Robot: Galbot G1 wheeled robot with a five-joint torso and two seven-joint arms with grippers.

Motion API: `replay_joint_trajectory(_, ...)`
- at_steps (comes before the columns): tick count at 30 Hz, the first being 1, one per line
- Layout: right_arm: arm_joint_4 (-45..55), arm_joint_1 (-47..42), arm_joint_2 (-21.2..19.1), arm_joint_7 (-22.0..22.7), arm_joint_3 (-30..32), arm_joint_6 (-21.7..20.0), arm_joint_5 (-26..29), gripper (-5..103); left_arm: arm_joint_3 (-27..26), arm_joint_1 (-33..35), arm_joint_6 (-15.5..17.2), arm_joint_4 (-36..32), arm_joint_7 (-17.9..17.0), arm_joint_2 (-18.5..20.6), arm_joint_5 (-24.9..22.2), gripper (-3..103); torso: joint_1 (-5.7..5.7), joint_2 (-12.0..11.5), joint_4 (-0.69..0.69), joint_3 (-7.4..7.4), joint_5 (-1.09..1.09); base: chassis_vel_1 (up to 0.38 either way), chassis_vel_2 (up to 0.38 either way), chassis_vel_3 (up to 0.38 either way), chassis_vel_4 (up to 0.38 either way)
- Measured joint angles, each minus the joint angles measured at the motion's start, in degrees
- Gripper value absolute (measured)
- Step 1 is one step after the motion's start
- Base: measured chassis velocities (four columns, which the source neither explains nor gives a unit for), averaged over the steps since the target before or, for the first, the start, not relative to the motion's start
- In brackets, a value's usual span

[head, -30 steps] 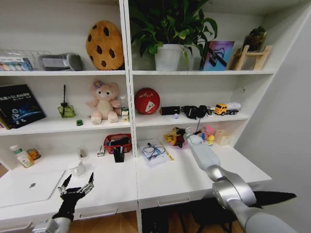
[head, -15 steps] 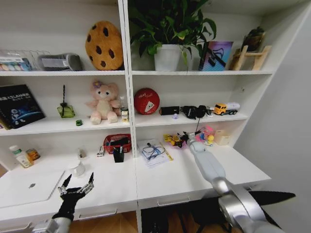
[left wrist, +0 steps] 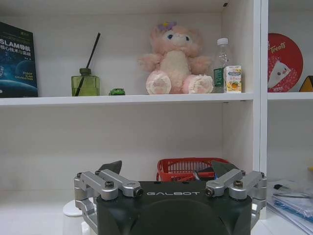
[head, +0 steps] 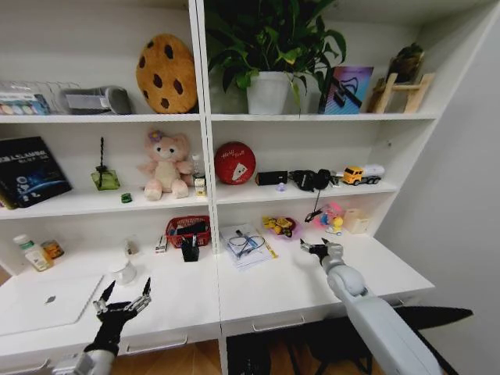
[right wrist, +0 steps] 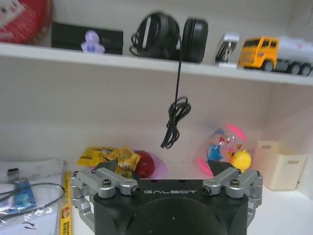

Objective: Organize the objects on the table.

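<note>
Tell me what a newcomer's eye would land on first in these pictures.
Most likely the big cookie-shaped cushion and the leafy potted plant on the top shelf, then the pink plush bear and the red round tin one shelf down. Lower, the right gripper reaches open over the white desk near the yellow packets, while the left gripper hovers open beside the silver laptop.

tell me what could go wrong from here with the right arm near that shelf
1. The headphone cord dangles off the shelf just ahead of the open right gripper; reaching forward could snag it and drag the headphones down.
2. The yellow packets lie on a pink dish; a careless pinch might tip or slide the dish.
3. The left gripper hovers open at the desk edge near the laptop and mug; a sweep could knock the mug.
</note>
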Motion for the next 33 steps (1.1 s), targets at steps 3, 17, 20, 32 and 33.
replay_joint_trajectory(3,8.6,-6.3,0.2,-0.3,4.5,-1.1,-1.3,100,0.0,0.0,0.0,0.0,0.0,0.0,0.0,100,0.0,0.0,-0.01,0.0,-0.03,0.0,0.0,0.0,0.0)
replay_joint_trajectory(17,20.8,-12.6,3.2,1.8,1.6,-5.3,-7.2,100,0.0,0.0,0.0,0.0,0.0,0.0,0.0,100,0.03,0.0,0.02,0.02,-0.01,0.043,0.044,-0.05,-0.039)
replay_joint_trajectory(20,20.8,-12.6,3.2,1.6,1.5,-5.1,-7.6,100,0.0,0.0,0.0,0.0,0.0,0.0,0.0,100,0.02,0.0,0.0,0.01,-0.01,0.182,0.186,-0.178,-0.174)
replay_joint_trajectory(32,18.4,-11.6,3.5,1.2,0.6,-5.1,-8.1,100,0.0,0.0,0.0,0.0,0.0,0.0,0.0,100,0.02,0.0,0.01,0.02,0.01,0.237,0.254,-0.248,-0.245)
replay_joint_trajectory(33,18.4,-11.6,3.5,1.2,0.6,-5.1,-8.1,100,0.0,0.0,0.0,0.0,0.0,0.0,0.0,100,0.02,0.0,0.01,0.02,0.01,0.262,0.248,-0.222,-0.258)
